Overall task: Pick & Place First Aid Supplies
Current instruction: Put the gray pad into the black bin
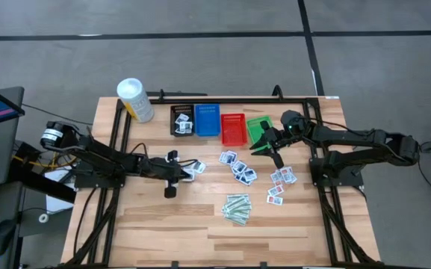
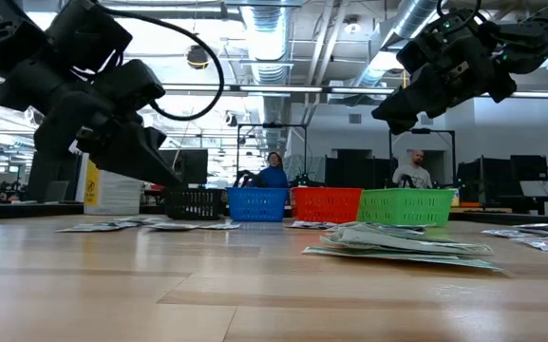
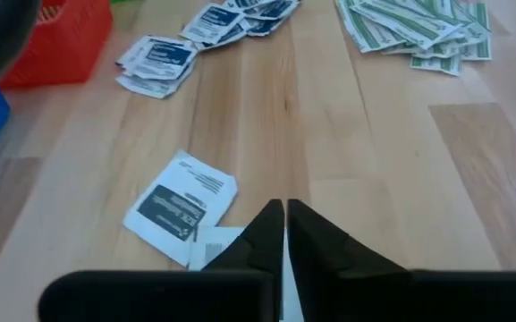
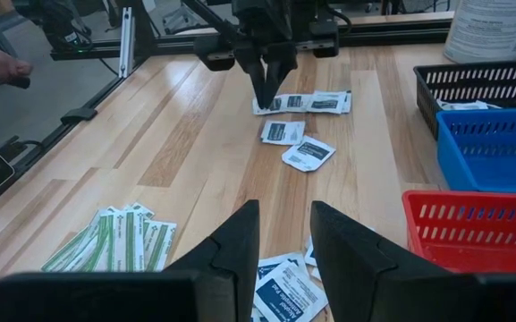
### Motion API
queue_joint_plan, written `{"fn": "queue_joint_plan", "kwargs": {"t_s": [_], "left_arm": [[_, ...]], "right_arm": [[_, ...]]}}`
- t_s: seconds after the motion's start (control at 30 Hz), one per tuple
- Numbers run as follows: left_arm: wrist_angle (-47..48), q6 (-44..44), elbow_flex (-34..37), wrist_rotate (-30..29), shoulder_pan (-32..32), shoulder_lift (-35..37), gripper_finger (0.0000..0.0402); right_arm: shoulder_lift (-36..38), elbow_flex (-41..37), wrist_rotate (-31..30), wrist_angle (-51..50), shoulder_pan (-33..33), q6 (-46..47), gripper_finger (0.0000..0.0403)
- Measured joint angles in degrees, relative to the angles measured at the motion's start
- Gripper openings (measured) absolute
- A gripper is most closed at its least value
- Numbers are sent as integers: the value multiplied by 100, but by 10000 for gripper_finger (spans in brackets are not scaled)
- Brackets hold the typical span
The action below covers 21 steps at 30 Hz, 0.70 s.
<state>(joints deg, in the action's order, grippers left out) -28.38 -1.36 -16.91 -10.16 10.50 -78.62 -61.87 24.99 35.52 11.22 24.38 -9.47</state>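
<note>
White packets (image 1: 239, 169) lie scattered across the middle of the worktop (image 1: 163, 224), with a pile of pale-green strips (image 1: 237, 208) nearer its front edge. A few more packets (image 1: 193, 167) lie left of centre, where the left gripper (image 3: 284, 219) has its fingers nearly together, empty, above the white packets (image 3: 217, 246). The right gripper (image 4: 284, 234) hovers partly open and empty near the green basket (image 1: 258, 128), at the right end of the basket row by the far edge.
</note>
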Motion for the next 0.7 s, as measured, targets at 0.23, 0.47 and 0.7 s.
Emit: {"fn": "queue_joint_plan", "kwargs": {"t_s": [0.23, 0.47, 0.7], "left_arm": [[-13, -289, -7, -95, 0, -36, 55], [-17, -239, -9, 30, 2, -36, 126], [7, -223, -15, 60, 2, -40, 180]], "right_arm": [[2, 0, 1, 0, 0, 0, 98], [0, 0, 1, 0, 0, 0, 98], [2, 0, 1, 0, 0, 0, 98]]}}
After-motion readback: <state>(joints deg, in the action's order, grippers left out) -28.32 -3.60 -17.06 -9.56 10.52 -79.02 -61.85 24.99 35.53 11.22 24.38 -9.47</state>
